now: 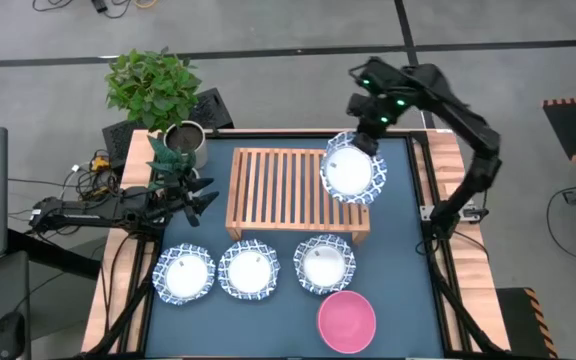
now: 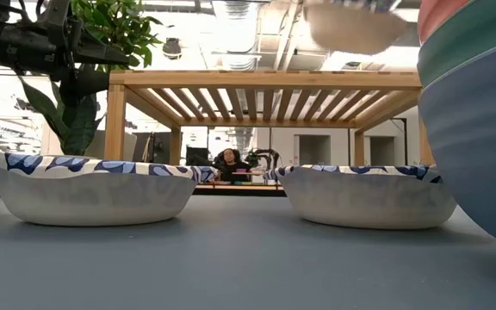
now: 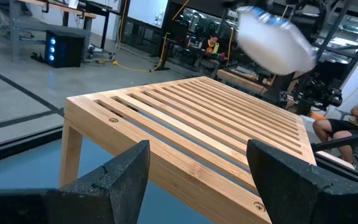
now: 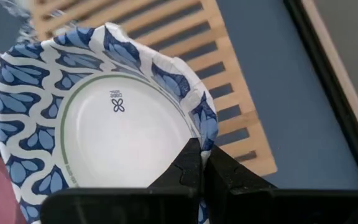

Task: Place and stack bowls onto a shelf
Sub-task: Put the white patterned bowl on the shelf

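My right gripper is shut on a white bowl with a blue patterned rim, held above the right end of the light-wood shelf. Three more blue-rimmed bowls stand in a row on the table in front of the shelf, with a pink bowl nearer the front edge. My left gripper is open at the shelf's left end, its fingers level with the slatted top. The held bowl also shows in the left wrist view. My right gripper pinches the held bowl's patterned rim between its two fingers, one inside the bowl and one outside. The fingers come from above on the bowl's far side. The bowl is lifted clear above the shelf, its opening up, slightly tilted.
A potted plant in a white pot stands at the table's far left corner, beside the left arm. A stack of bowls stands very close to the low camera at the right. A person sits in the room beyond the table.
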